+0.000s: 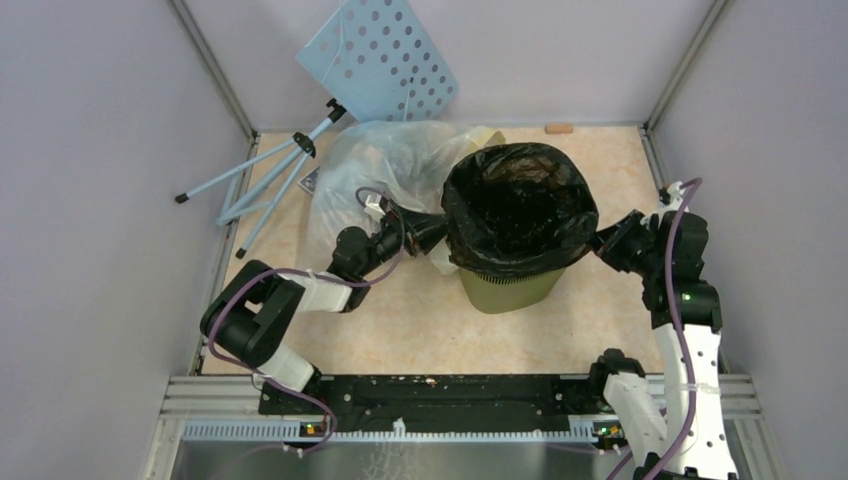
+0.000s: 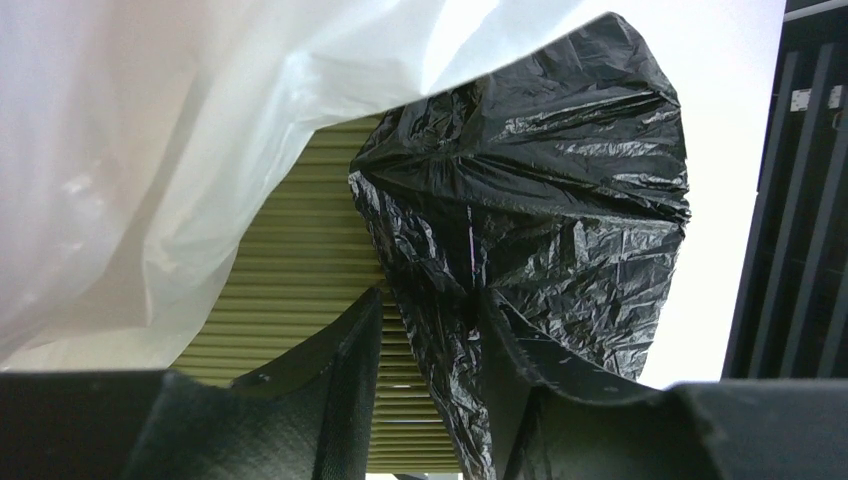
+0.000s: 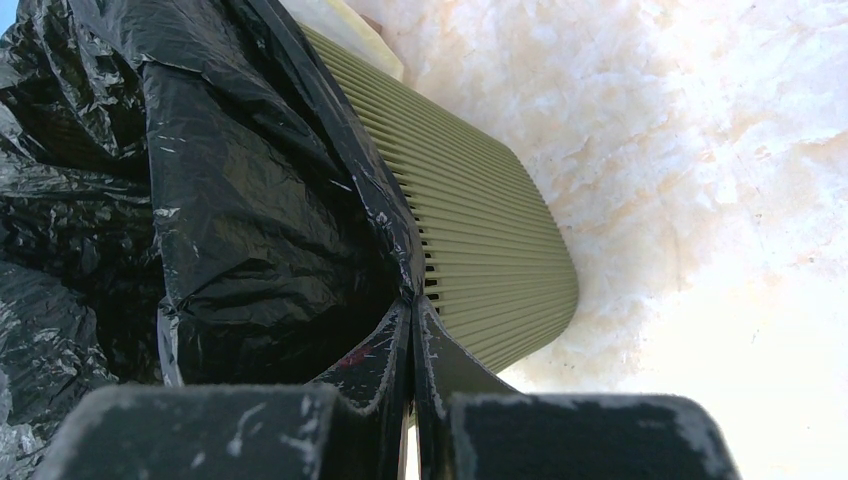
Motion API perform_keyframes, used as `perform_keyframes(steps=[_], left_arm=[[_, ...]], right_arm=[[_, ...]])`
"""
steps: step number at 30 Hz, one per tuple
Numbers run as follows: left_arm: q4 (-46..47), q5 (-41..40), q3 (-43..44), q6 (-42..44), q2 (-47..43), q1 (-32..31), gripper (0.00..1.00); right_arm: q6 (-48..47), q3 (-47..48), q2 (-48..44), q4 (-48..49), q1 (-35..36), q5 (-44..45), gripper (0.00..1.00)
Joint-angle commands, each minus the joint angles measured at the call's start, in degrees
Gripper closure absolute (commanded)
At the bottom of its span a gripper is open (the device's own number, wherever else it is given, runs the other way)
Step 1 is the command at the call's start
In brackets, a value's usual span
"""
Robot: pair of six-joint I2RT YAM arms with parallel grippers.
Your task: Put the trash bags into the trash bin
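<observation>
The right robot arm holds a black trash bag stretched over the mouth of an olive-green mesh trash bin standing mid-table. The bag's body hangs inside the bin and its hem is folded out over the rim. The left gripper meets the bag's left edge, its fingers parted around it and closing but not yet clamped on it. The right gripper, directly opposite, has its fingers pressed almost together on a thin pleat of hem.

The line between the two grippers runs left to right across the opening, and both arms are equally close. Any tug downward would seem to seat the hem further.

Bare table lies in front of the bin and to its right. A clear plastic bag crowds the left gripper from behind. Farther back, a pale blue perforated board leans at the wall, its tripod legs sprawled to the left.
</observation>
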Motion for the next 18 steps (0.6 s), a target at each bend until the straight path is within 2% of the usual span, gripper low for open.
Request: perform_keyframes(steps=[1,3,6,18], left_arm=[[7.8,-0.5,3.1,0.1,2.0,-0.6,0.68],[8.2,0.4,4.8,0.9,3.0,-0.6,0.79],[7.9,0.7,5.9,2.7,3.7,-0.6,1.00],[-6.5,-3.7,2.1,15.2,-2.7,-0.5,1.00]], right_arm=[[0.5,-0.3,-0.6,2.5,-0.4,-1.9,1.00],[0.4,-0.5,-0.7,2.5,-0.4,-2.0,1.00],[0.1,-0.8,-0.6,2.4,-0.4,-1.7,1.00],[-0.4,-6.1,0.0,4.5,-0.4,-0.6,1.00]])
